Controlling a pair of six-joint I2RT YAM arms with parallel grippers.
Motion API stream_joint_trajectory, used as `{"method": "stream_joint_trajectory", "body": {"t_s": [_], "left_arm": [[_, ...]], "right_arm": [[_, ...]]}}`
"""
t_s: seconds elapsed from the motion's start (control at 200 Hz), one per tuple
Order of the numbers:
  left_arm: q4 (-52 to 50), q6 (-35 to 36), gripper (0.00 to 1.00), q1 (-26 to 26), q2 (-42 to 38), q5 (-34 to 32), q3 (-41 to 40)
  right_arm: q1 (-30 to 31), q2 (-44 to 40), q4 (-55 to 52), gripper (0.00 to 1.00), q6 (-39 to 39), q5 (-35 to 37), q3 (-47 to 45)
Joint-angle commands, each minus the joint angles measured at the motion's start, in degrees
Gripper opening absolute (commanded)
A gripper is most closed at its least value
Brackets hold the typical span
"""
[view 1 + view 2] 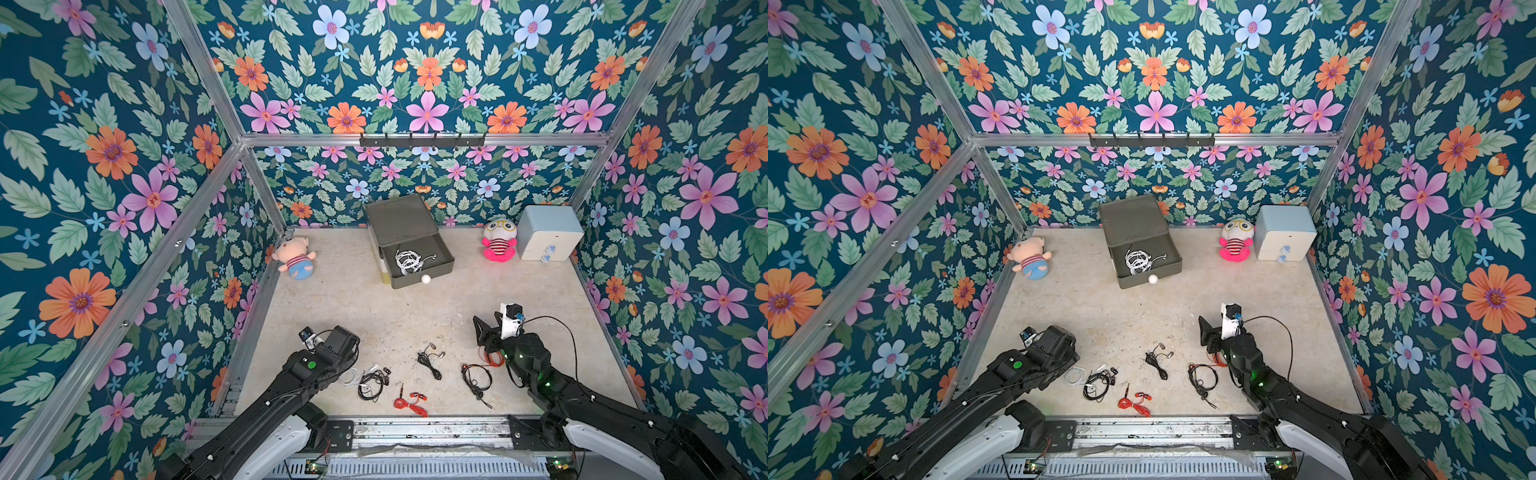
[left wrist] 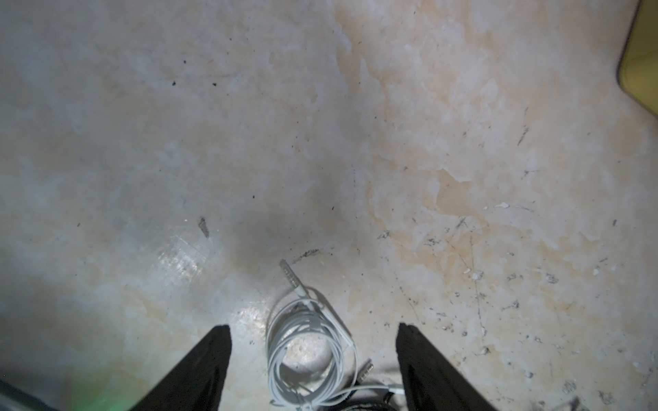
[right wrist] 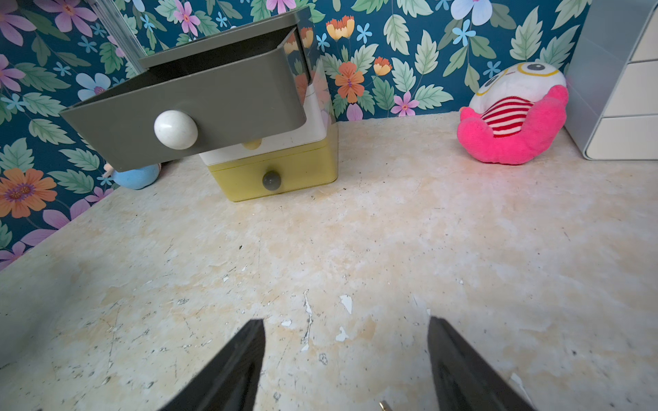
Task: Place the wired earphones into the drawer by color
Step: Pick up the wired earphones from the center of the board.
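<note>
A white coil of wired earphones [image 2: 306, 352] lies on the table between the fingers of my left gripper [image 2: 313, 326], which is open and not touching it. In both top views that gripper is hidden under its wrist. Beside it lie black bundles [image 1: 372, 384] [image 1: 430, 361] [image 1: 478, 380] and a red one [image 1: 411, 403]. Orange-red cable [image 1: 492, 357] shows under my right arm. My right gripper [image 3: 346, 319] hangs open over bare table. The grey top drawer [image 1: 446, 259] stands pulled out, with white earphones [image 1: 409, 262] inside.
Below the grey drawer sit a white drawer and a yellow one [image 3: 295, 170], both shut. A pig plush [image 1: 293, 259] lies at back left. A pink plush [image 1: 498, 241] and a pale blue cabinet [image 1: 548, 237] stand at back right. Floral walls close in three sides.
</note>
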Motion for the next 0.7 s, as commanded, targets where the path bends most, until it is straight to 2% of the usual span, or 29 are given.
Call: {"method": "stream_joint_trajectory", "body": {"t_s": [0.0,0.15,0.295,0.5,0.695], "left_arm": [[0.2,-0.8,0.77,0.0,0.1,1.5,-0.9],[0.4,-0.8,0.72,0.1,0.4,2.2,-1.7],[1.0,-0.8,0.62,0.1,0.0,2.7,-2.6],[2.1,-1.5,0.42,0.0,-0.3,4.1,-4.9],[2.4,-1.1,0.38,0.1,0.3,5.0,-5.4]], "right_arm": [[0.0,-0.1,2.3,0.77,-0.1,1.1,0.4],[0.0,-0.1,2.1,0.77,-0.1,1.0,0.5],[0.0,-1.0,2.1,0.77,-0.1,1.0,0.2],[0.0,-0.7,2.3,0.77,-0.1,0.9,0.3],[0.0,-0.6,2.2,0.77,-0.1,0.9,0.2]]}}
